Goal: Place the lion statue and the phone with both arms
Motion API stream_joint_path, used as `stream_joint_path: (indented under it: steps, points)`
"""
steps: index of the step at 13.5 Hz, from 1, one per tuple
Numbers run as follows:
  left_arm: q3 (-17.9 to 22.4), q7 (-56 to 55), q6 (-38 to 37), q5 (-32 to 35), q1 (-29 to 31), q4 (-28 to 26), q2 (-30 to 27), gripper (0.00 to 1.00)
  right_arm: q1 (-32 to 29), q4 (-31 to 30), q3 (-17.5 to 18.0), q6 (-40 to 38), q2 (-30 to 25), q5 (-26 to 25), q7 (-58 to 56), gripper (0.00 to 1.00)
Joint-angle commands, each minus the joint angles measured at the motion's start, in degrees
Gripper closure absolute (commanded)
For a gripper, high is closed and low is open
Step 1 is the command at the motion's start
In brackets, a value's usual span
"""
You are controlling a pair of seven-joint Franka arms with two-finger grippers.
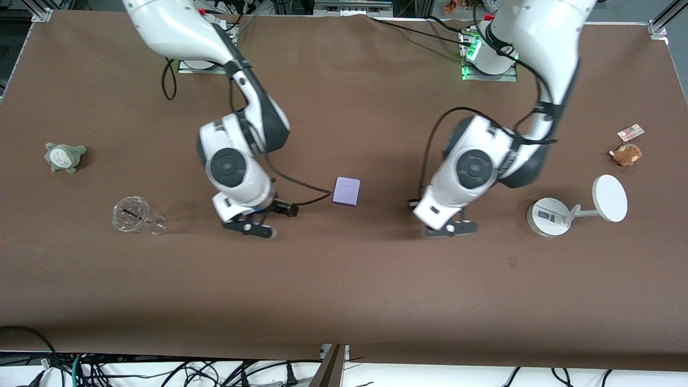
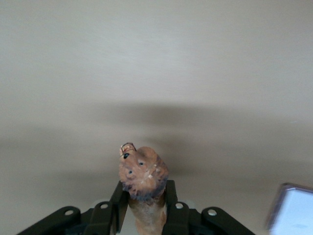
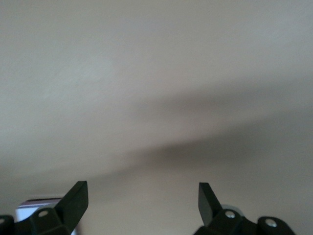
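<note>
The lion statue (image 2: 143, 169), a small reddish-brown figurine with a darker mane, is clamped between the fingers of my left gripper (image 2: 145, 192). In the front view the left gripper (image 1: 449, 228) is well above bare table between the phone and the white stand, and it hides the lion. The phone (image 1: 346, 191), a flat lavender rectangle, lies on the table between the two grippers. It also shows in the left wrist view (image 2: 293, 211) and the right wrist view (image 3: 35, 206). My right gripper (image 1: 252, 226) is open and empty (image 3: 143, 190), well above the table beside the phone.
A clear cup (image 1: 134, 216) stands upright toward the right arm's end, with a grey-green plush (image 1: 64, 157) farther along. A white round stand with a disc (image 1: 553, 216) and a brown plush with a tag (image 1: 626, 154) are toward the left arm's end.
</note>
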Motion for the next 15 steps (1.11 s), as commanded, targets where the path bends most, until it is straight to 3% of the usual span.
stream_joint_path:
  steps: [1, 5, 8, 15]
  points:
    - [-0.71, 14.13, -7.61, 1.05, 5.52, -1.20, -0.41, 0.98, 5.92, 1.26, -0.68, 3.14, 2.47, 0.83, 5.66, 0.00]
    - [-0.45, 22.08, -5.20, 4.73, 12.73, -3.04, 2.49, 0.97, 11.55, 1.35, -0.68, 7.80, 3.79, 0.74, 10.58, 0.00]
    - [-0.45, 25.26, -0.80, 5.27, 13.54, -6.20, 2.05, 0.90, 15.25, 1.44, -0.95, 10.70, 6.16, -0.05, 12.00, 0.00]
    - [-1.15, 28.42, 1.14, 4.74, 16.53, -7.97, 2.32, 0.90, 15.96, 1.70, -1.30, 12.99, 9.50, -1.28, 12.09, 0.00]
